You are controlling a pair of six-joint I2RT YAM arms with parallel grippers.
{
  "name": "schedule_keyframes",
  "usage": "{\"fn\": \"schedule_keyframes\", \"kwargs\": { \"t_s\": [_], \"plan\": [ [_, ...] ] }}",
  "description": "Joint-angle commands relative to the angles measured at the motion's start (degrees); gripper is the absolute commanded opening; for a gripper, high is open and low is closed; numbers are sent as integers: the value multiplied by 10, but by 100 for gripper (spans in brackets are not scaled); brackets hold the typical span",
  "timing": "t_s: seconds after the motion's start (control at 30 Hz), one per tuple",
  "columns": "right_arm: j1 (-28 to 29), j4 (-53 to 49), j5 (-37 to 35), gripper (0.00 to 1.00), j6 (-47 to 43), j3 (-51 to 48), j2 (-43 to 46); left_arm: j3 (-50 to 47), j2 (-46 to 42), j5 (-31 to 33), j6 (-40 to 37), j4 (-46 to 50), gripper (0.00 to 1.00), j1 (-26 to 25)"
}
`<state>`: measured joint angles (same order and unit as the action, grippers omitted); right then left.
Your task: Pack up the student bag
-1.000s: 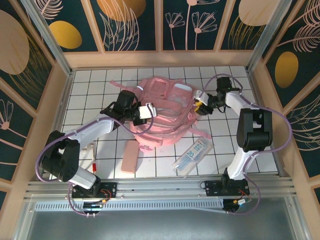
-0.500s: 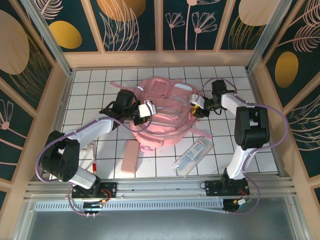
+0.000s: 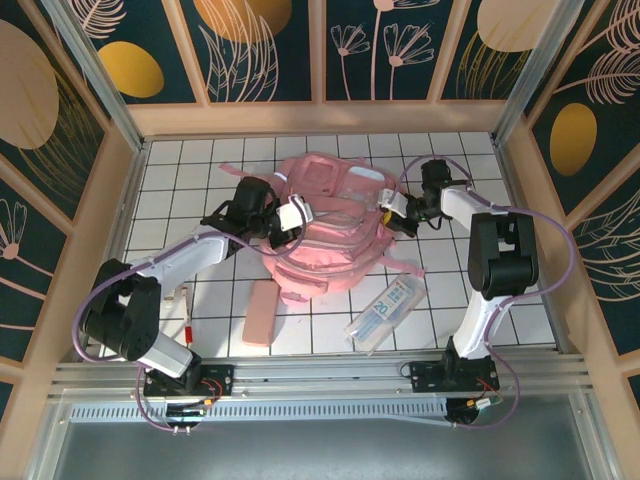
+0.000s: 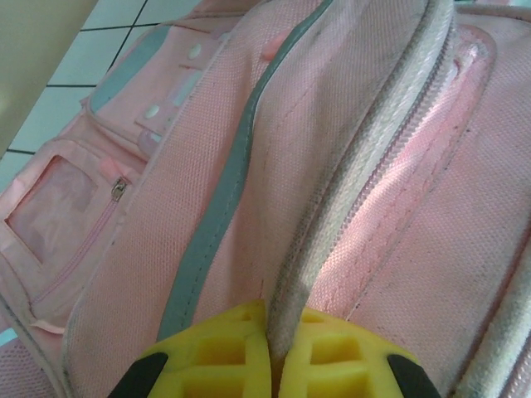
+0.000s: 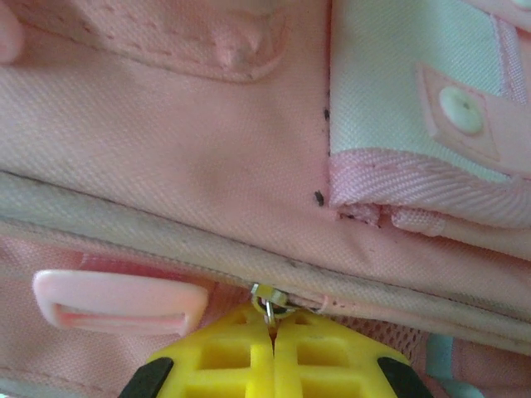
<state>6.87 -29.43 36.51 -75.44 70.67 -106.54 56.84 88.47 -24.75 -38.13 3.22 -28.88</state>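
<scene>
student bag: soft, floppy, probably light | left jaws: clamped shut on seam piping between them | right jaws: shut on zipper pull, decent handle

1. This is looking like a robot test cell in a lab: two robot arms are sitting bolted to an aluminium rail at 6 o'clock.
2. A white gridded tabletop is serving as the work surface.
3. A wooden frame is enclosing it from 9 through 12 to 3 o'clock, carrying dark panels printed with gold discs and leaf outlines.
</scene>
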Motion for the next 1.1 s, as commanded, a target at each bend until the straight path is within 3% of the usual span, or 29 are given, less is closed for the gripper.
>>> {"fn": "schedule_keyframes", "kwargs": {
  "t_s": [0.0, 0.27, 0.6, 0.77, 0.93, 1.03, 1.07],
  "plan": [
    [17, -44, -31, 0, 38, 22, 38, 47, 17, 1, 81, -47, 0, 2],
    [84, -109, -57, 0, 77, 20, 83, 79, 57, -2, 177, -74, 0, 0],
    [176, -124, 20, 0, 82, 36, 109, 102, 76, -14, 221, -82, 0, -8],
    [140, -112, 37, 0, 84, 12, 129, 109, 68, 24, 183, -42, 0, -8],
    [64, -61, -16, 0, 131, 21, 132, 126, 58, 51, 145, 21, 0, -8],
    [48, -10, -39, 0, 161, 37, 115, 143, 56, 42, 130, 58, 0, -16],
    [48, -16, -28, 0, 164, 54, 102, 144, 55, 75, 115, 66, 0, -32]
  ]
}}
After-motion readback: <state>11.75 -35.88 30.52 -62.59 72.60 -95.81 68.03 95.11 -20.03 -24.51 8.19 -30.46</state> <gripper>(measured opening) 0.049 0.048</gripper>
